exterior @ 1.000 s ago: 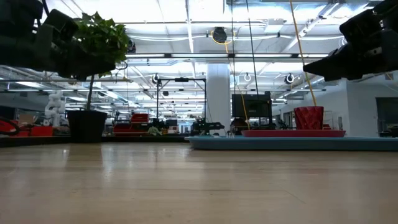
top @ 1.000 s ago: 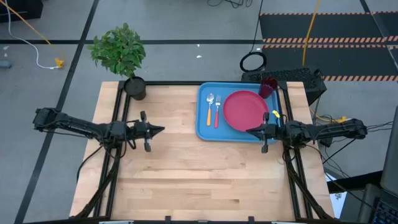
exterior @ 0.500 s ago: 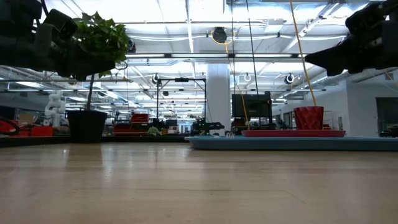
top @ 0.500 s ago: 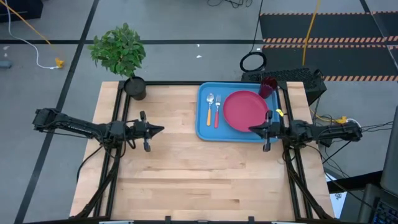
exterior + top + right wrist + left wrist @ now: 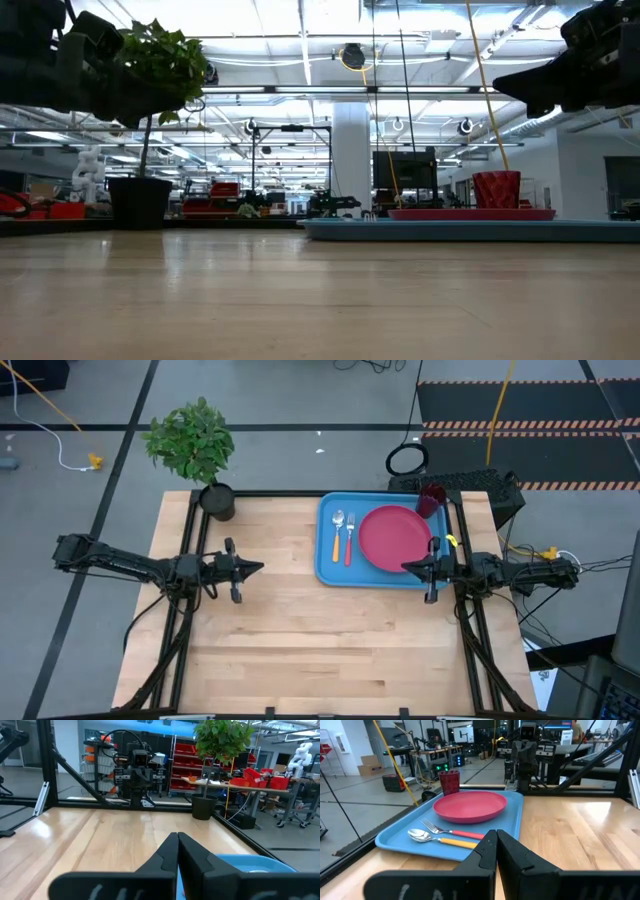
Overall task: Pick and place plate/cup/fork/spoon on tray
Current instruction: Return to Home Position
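Note:
The light-blue tray [image 5: 328,565] lies at the table's far right. On it lie the pink-red plate [image 5: 392,537], the dark red cup [image 5: 431,499] in the far right corner, the orange-handled spoon [image 5: 337,536] and the red-handled fork [image 5: 349,538], side by side left of the plate. The left wrist view shows them too: plate [image 5: 470,806], cup [image 5: 449,781], fork [image 5: 451,831], spoon [image 5: 440,839]. My left gripper [image 5: 258,568] is shut and empty above the table's left half. My right gripper [image 5: 404,568] is shut and empty above the tray's near right edge.
A black pot [image 5: 217,500] with a green plant stands at the table's far left corner. Bare wooden tabletop [image 5: 320,640] spreads across the middle and near side. Black frame rails run along the table's edges.
My right gripper has drawn back a little toward the table's right edge and risen slightly, still shut. The tableware on the tray has stayed put.

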Robot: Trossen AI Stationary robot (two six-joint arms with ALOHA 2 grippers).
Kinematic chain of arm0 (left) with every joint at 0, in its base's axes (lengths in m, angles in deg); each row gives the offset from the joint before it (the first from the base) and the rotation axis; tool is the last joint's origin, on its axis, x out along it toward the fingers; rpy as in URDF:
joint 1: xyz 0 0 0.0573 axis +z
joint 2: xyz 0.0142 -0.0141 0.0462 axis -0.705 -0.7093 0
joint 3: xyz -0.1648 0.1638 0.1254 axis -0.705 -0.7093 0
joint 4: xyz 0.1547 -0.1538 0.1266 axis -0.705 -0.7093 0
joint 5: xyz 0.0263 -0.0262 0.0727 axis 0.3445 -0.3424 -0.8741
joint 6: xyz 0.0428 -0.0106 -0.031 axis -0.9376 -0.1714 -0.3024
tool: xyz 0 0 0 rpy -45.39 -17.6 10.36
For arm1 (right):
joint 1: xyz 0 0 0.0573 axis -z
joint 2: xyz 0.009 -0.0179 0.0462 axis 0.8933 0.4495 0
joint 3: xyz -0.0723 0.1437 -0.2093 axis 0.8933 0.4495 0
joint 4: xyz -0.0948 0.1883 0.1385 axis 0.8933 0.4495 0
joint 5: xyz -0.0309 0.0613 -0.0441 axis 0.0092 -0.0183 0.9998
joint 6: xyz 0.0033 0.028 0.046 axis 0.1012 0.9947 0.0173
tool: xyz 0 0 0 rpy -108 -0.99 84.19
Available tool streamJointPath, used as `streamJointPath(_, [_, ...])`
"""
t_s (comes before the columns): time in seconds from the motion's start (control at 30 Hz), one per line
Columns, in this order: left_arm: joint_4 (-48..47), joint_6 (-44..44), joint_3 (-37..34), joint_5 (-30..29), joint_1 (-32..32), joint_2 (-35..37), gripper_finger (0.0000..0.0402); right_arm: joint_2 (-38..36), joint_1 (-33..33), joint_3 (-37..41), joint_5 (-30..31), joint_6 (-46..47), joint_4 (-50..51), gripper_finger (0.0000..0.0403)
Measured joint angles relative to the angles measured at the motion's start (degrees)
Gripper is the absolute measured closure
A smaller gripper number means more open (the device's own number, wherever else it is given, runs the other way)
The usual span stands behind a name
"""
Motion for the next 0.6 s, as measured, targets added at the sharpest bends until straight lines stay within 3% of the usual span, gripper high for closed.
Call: streamJointPath(0.6, [2.13, -0.61, 0.04, -0.02, 0.00, -0.02, 0.0392, 0.09, 0.00, 1.25, -1.42, 0.13, -1.27, 0.0403])
